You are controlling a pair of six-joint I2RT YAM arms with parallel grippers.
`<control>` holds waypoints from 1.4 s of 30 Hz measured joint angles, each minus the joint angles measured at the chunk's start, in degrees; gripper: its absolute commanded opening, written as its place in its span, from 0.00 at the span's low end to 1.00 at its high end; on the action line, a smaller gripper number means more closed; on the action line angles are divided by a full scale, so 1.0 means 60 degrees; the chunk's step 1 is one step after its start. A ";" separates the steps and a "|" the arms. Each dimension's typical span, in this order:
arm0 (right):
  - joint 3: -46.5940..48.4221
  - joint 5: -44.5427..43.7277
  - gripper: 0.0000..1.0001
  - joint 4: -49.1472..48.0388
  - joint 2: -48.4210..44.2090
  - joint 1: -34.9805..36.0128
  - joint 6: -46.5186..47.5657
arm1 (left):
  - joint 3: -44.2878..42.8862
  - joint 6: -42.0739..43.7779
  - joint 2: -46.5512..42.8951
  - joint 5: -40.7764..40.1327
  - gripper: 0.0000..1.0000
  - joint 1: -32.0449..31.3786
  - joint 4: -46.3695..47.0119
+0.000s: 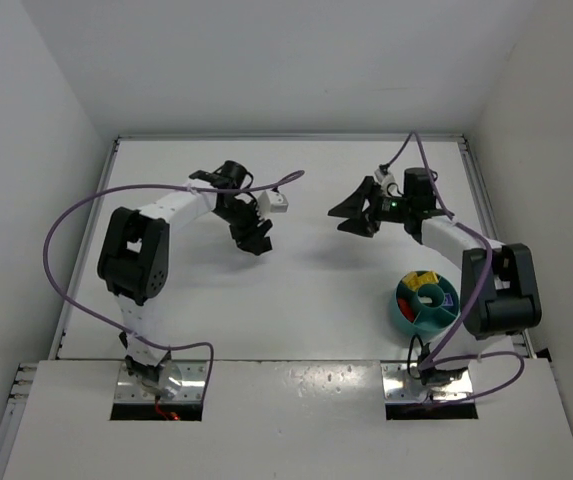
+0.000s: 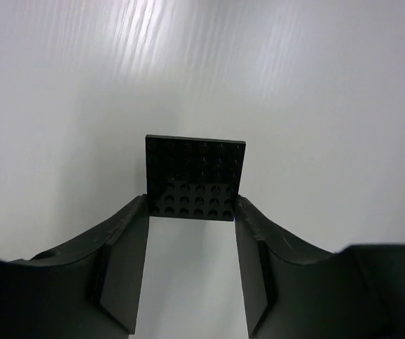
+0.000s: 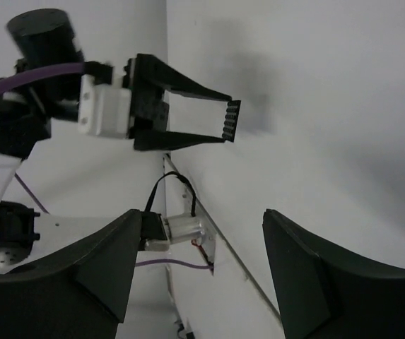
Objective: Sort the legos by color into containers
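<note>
**Left gripper (image 2: 191,208) clamps a black studded plate (image 2: 195,166) while the right gripper (image 3: 202,244), wide open and empty, faces it**
The plate juts out past the left jaws, its visible studs bare. Yellow and red legos (image 1: 418,282) sit in the teal bowl (image 1: 398,316), well behind the right gripper. Sorting looks nearly finished, and the plate probably goes to the right gripper next.

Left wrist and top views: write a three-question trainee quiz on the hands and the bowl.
1. True or false: the left hand grips a black plate.
2. The right hand is: A) shut on a brick, B) open and empty, C) shut on nothing.
3. Fill in: the teal bowl sits nearer the ___ arm's base.

Key: 1 true; 2 B; 3 right.
</note>
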State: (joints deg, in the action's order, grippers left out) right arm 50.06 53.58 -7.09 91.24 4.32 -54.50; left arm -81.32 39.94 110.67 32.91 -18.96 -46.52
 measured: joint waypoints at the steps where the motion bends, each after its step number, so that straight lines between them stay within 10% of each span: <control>1: 0.0000 -0.0058 0.69 -0.0076 0.0117 0.0102 -0.0226 | 0.0000 -0.0146 -0.0164 0.0073 0.10 -0.0189 0.0087; 29: 0.0299 -0.0393 0.58 -0.0812 0.1351 0.1912 -0.1657 | -0.1242 -0.1923 -0.0732 0.0535 0.09 -0.2058 0.0550; 35: 0.0397 -0.0430 0.27 -0.0823 0.1625 0.2087 -0.1599 | -0.1366 -0.2018 -0.0914 0.0554 0.09 -0.2200 0.0550; 42: 0.0532 -0.0350 0.00 -0.1042 0.1676 0.2186 -0.1541 | -0.1370 -0.2022 -0.0987 0.0470 0.65 -0.2237 0.0561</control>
State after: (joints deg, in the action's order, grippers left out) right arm 53.25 51.48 -13.34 101.30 17.43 -63.75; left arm -89.54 27.81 104.75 35.73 -32.38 -43.16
